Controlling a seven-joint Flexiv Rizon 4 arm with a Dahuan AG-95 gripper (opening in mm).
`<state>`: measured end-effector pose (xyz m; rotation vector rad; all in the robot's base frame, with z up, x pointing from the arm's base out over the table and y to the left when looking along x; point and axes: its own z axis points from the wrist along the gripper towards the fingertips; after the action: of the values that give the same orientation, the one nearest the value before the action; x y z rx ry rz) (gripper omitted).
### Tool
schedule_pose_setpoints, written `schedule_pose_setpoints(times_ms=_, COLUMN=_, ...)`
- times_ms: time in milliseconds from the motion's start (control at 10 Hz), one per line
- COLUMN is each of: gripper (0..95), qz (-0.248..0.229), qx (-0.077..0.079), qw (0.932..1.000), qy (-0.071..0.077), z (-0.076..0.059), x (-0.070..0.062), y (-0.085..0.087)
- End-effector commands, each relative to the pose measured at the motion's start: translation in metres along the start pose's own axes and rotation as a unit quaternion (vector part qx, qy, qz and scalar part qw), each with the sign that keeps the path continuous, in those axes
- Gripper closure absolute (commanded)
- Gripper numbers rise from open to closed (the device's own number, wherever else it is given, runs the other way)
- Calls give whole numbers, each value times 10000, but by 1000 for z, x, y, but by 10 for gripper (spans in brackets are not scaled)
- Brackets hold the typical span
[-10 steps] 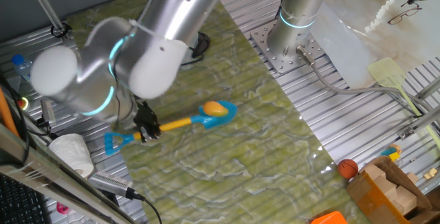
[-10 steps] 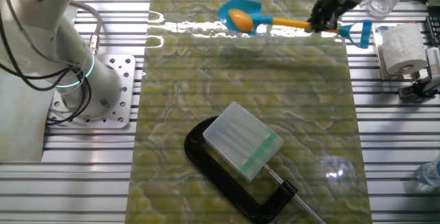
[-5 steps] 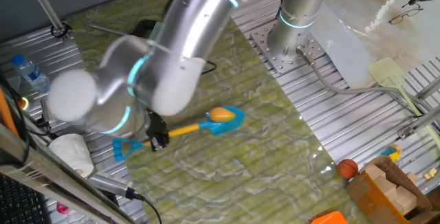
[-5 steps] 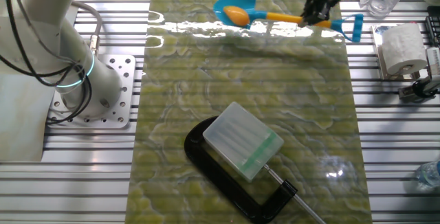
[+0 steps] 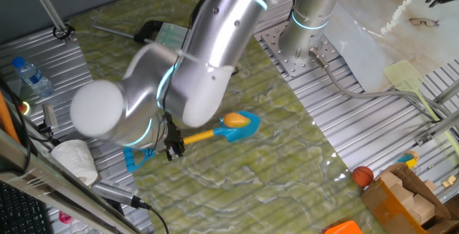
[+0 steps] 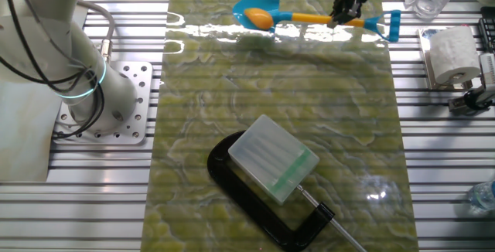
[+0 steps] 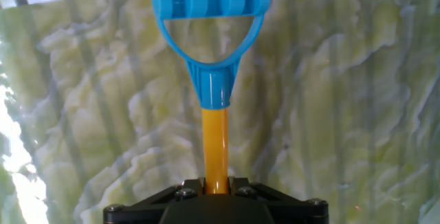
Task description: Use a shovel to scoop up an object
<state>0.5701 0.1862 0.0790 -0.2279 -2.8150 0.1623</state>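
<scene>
Green mat: covered the table's middle. Gripper: clamped on the yellow shaft of the shovel, held over the mat's far end. Object: lay in the shovel's blue blade, left of the gripper.

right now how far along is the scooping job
Done: the lemon-shaped lump already sits on the blue blade of the toy shovel. In hand: the gripper is clamped on the yellow shaft, near the D-shaped handle. Left: carrying it without spilling; the pictures don't settle how far the blade is off the green mat.
</scene>
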Motion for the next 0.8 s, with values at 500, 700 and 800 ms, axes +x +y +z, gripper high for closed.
schedule_pose_setpoints(times_ms=500, gripper=950, qz=-6, qx=86, qw=9999, qy=-93, z=7, x=15, y=9)
schedule_pose_setpoints(times_ms=700, gripper=950, qz=-6, qx=109, qw=9999, qy=-120, z=10, x=17, y=13)
schedule_pose_setpoints(times_ms=800, gripper=950, qz=-26, qx=109, qw=9999, qy=-125, z=11, x=19, y=13)
